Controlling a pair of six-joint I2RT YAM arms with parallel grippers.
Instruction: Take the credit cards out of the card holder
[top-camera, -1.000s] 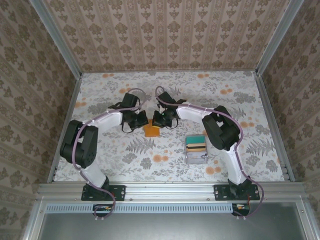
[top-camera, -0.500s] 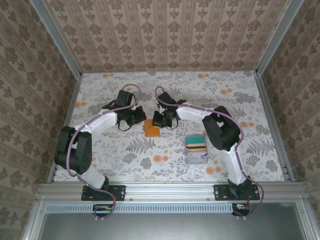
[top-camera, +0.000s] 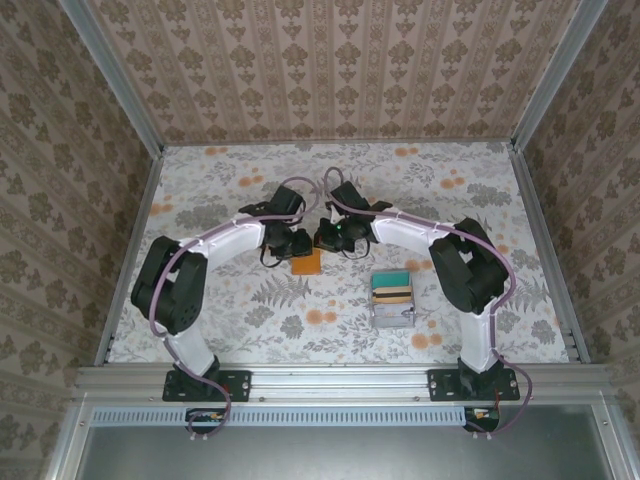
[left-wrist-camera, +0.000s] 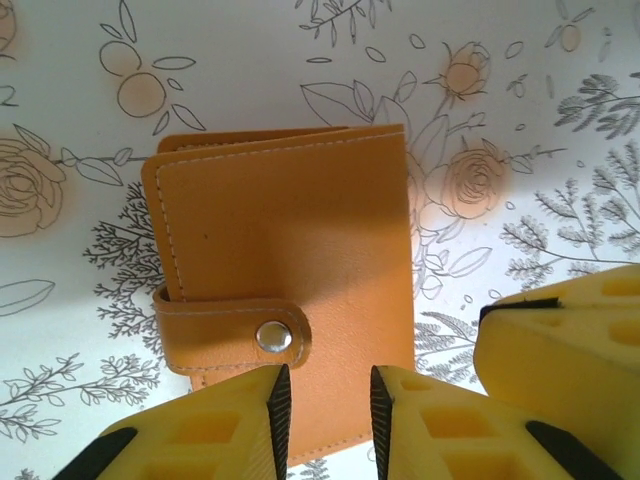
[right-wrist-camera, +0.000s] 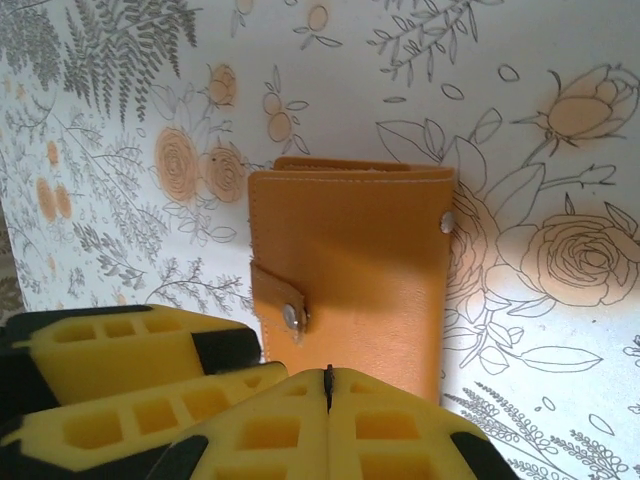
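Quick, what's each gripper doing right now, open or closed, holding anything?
Left gripper: slightly open, jaws apart over the flat orange leather card holder's edge.
Right gripper: shut, nothing visible between its fingers.

We find the card holder (top-camera: 306, 262) flat on the table (top-camera: 220, 320), between the left gripper (left-wrist-camera: 328, 395) and right gripper (right-wrist-camera: 327, 375), slightly nearer the bases; the tray (top-camera: 392, 322) sits to its right, seemingly with cards (top-camera: 392, 288) inside.

A robotics lab cell, dressed homelike: damask wallpaper panels (top-camera: 330, 60) in aluminium framing (top-camera: 340, 378) enclose a floral worktop (top-camera: 240, 320), robot arms (top-camera: 175, 290) bolted at the frame's lower edge.
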